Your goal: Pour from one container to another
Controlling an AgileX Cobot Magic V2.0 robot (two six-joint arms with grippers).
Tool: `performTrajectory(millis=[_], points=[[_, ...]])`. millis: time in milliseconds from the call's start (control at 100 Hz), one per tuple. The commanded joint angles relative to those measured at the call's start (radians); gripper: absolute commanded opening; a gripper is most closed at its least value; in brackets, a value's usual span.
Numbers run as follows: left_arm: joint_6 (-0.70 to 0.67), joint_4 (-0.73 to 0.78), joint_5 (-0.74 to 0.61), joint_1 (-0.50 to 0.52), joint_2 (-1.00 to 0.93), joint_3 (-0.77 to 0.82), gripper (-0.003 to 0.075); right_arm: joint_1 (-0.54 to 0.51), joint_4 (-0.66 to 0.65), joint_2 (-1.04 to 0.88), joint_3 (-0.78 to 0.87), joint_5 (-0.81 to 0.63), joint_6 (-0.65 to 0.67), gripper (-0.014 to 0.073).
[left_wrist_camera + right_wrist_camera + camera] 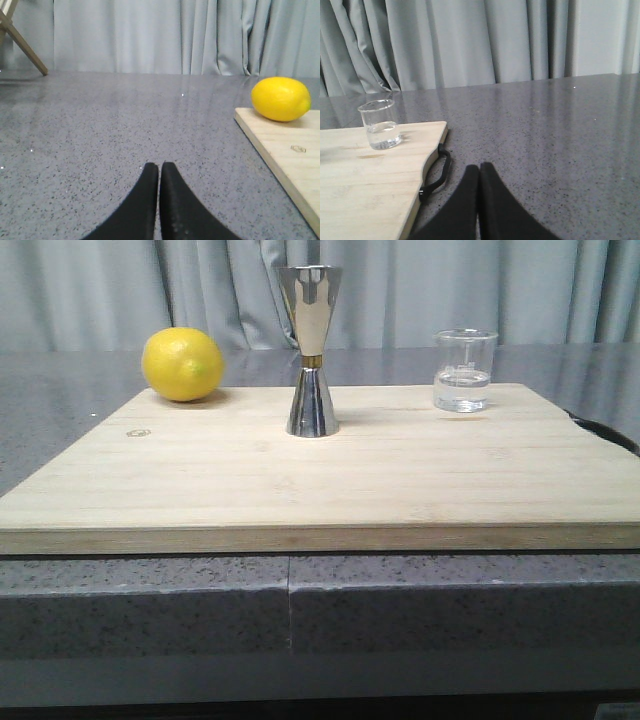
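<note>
A: What's the setting?

B: Grey curtains [420, 290] hang behind a dark speckled counter [60, 410]. On it lies a pale wooden board [320, 480], which fills most of the front view. In the right wrist view the board has a black handle [437, 175] at its edge.

A: What stands on the board?

B: Three things in a row along the far edge. A lemon [182, 364] sits at the far left corner. The steel jigger [311, 350] stands upright near the middle, with a thin gold band at its waist. The glass beaker [463, 371] stands upright towards the far right. The three are well apart from each other.

A: Is there anything in the beaker?

B: Yes, clear liquid in its lower part. It has white marks on its side. The inside of the jigger cannot be seen from here.

A: Where are the arms?

B: Neither shows in the front view. The left gripper [159, 167] is over bare counter off the left side of the board, with the lemon ahead and to its right. Its two black fingers [145, 200] are pressed together with nothing between them.

A: And the other one?

B: The right gripper [479, 170] is over bare counter off the right side of the board, near the handle. Its jaws are also closed on nothing. The beaker is ahead and to its left, apart from it.
</note>
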Motion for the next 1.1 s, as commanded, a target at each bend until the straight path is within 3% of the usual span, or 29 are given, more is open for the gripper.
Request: performTrajectory(millis=[0,130,470,680,1090], points=[[-0.001,-0.026,-0.094,-0.005,-0.022,-0.036,-0.0021,-0.007,0.008,-0.018,-0.077,-0.016,-0.008,-0.0069],[-0.001,-0.031,-0.041,-0.005,-0.020,-0.122,-0.0021,-0.007,0.007,0.012,-0.199,0.107,-0.008,-0.0069],[0.001,0.037,0.260,-0.005,0.142,-0.416,-0.0021,-0.007,-0.079,0.227,-0.508,0.375,-0.008,-0.0069],[0.005,0.048,0.275,-0.005,0.263,-0.525,-0.0021,-0.007,-0.082,0.328,-0.595,0.374,-0.008,-0.0069],[0.005,0.048,0.253,-0.005,0.288,-0.527,-0.0021,-0.007,-0.080,0.331,-0.593,0.372,-0.008,-0.0069]])
